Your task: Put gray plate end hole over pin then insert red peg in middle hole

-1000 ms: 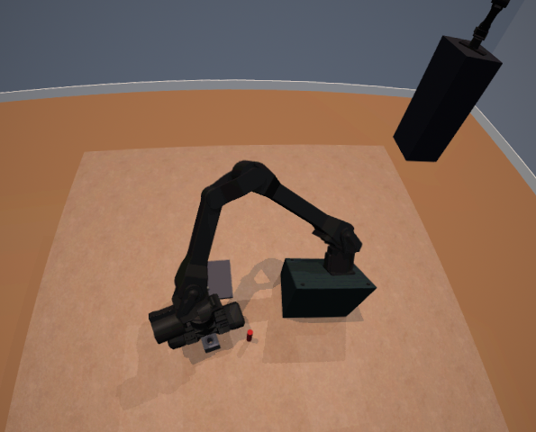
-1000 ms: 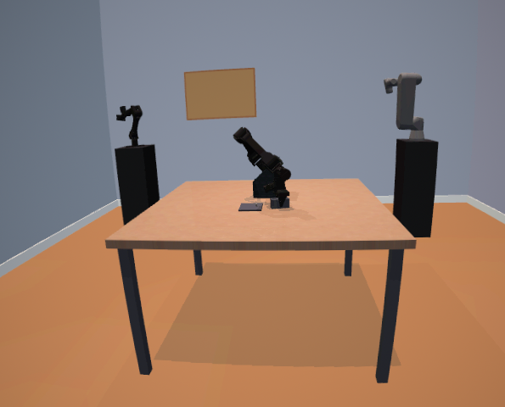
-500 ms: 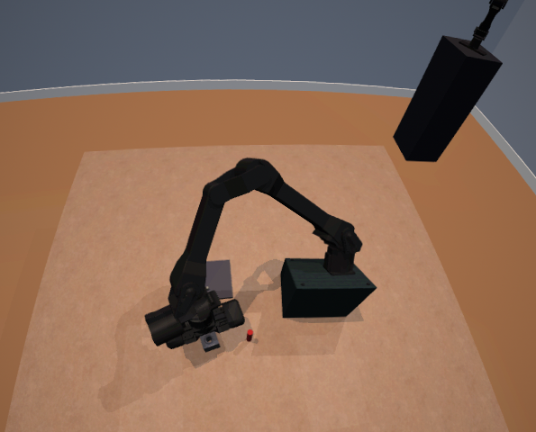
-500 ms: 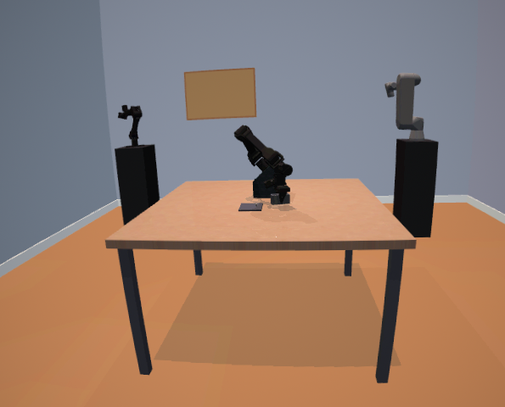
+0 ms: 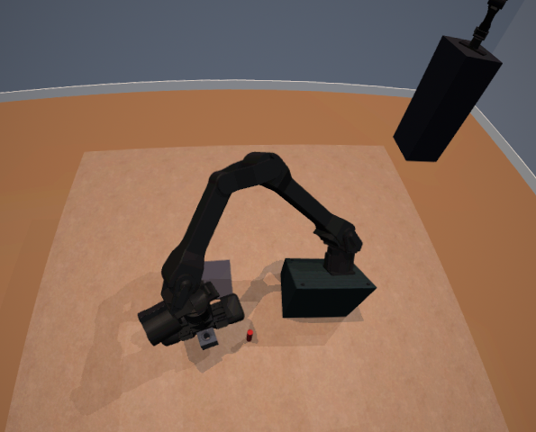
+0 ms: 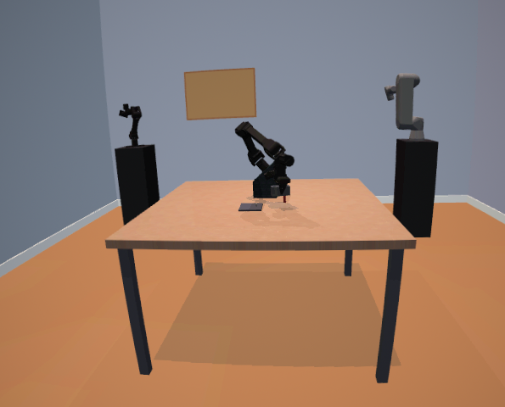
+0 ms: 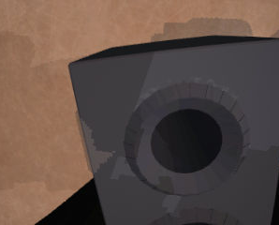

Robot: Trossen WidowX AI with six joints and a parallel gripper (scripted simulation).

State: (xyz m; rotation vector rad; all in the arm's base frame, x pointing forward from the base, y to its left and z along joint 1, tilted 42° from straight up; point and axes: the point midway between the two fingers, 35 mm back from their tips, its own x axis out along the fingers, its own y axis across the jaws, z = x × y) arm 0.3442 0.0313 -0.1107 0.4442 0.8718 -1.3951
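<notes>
The gripper (image 5: 202, 325) pinches the gray plate (image 7: 190, 150) (holes fill the wrist view); the red peg (image 5: 249, 335) stands nearby.

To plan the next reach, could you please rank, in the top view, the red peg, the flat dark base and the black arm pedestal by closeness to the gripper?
1. Red peg, just right of the gripper.
2. Flat dark base, behind it.
3. Black arm pedestal, far right.
</notes>
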